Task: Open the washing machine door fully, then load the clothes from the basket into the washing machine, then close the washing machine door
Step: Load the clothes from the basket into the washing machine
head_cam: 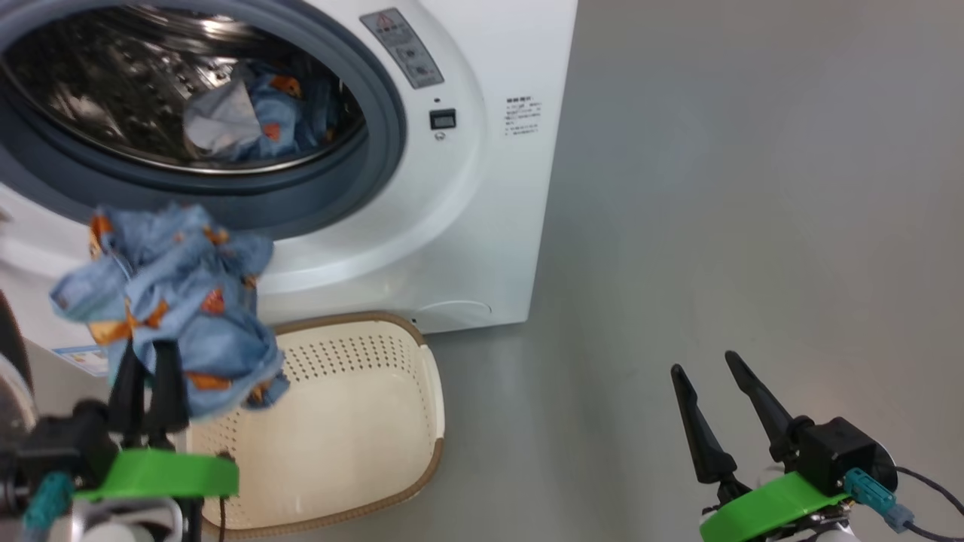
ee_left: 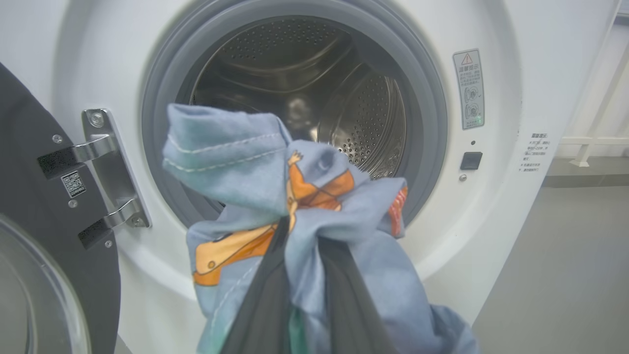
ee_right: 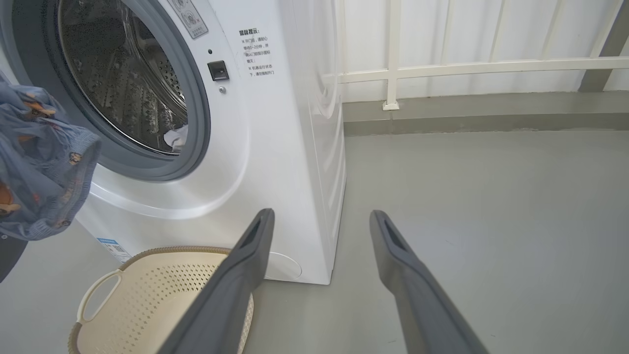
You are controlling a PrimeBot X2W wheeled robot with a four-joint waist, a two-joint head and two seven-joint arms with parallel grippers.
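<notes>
Item, light blue garment point(head_cam: 173, 301) with orange print: my left gripper point(head_cam: 147, 355) is pinching it with fingers nearly closed, holding it up before the drum point(head_cam: 113, 90) mouth, above the basket point(head_cam: 425, 421). The washing machine door point(ee_left: 29, 196) is standing open, other clothes point(head_cam: 256, 120) are lying in the drum and the basket is looking empty, so I am judging this the last piece, door-closing remaining. My right gripper point(head_cam: 702, 363) is waiting spread wide, holding nothing, well above the floor point(head_cam: 753, 188), well apart from the washing machine point(head_cam: 482, 188).

Washing machine point(ee_left: 496, 206) front: grey label point(ee_left: 468, 88) with red warning triangle, up and right of the left fingers point(ee_left: 260, 305); printed Chinese notice point(ee_left: 533, 152) beside it, illegible. Door point(ee_left: 34, 206): QR sticker point(ee_left: 73, 183), left of fingers.
</notes>
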